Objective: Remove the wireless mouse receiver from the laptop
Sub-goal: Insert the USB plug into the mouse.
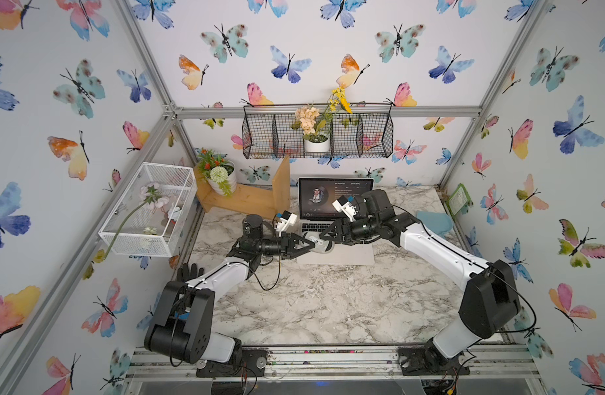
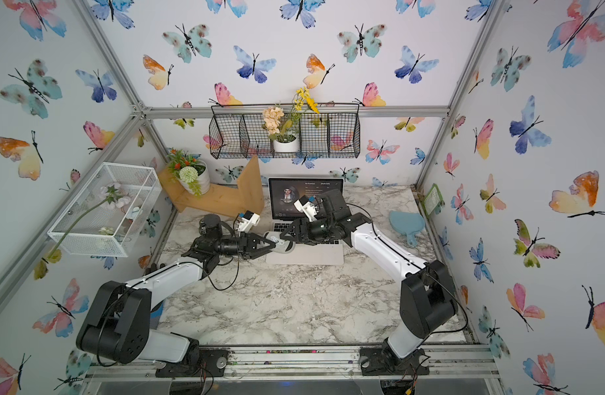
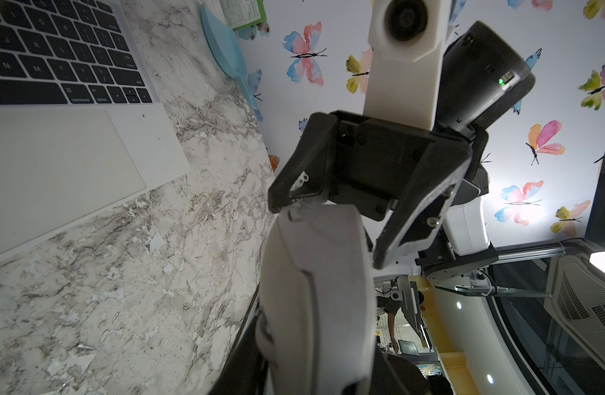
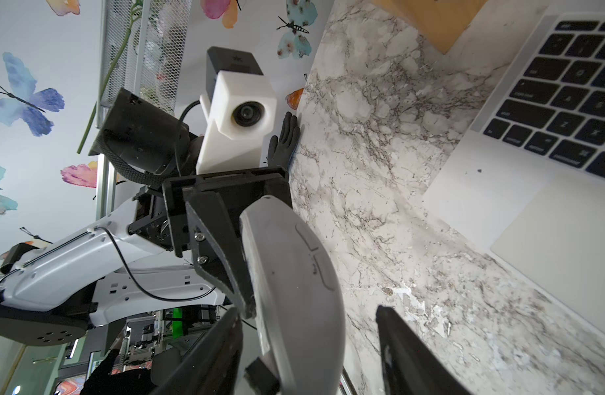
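The silver laptop (image 1: 349,257) stands open at the back of the marble table, its screen lit; its keyboard and trackpad also show in the left wrist view (image 3: 72,160). Both arms meet over its front left corner. A grey mouse (image 1: 320,243) hangs there, with my left gripper (image 1: 310,243) shut on it. The fingers of my right gripper (image 4: 308,307) stand open on either side of the mouse's (image 4: 294,284) end, with gaps on both sides. A small black stub (image 4: 260,376), apparently the wireless mouse receiver, sticks out of the mouse's underside between those fingers.
A wooden stand (image 1: 246,201) with a potted plant sits left of the laptop. A white wire basket (image 1: 147,208) hangs on the left wall and a black one (image 1: 318,135) on the back wall. A blue scoop (image 1: 434,222) lies at the right, a black glove (image 1: 188,272) at the left edge.
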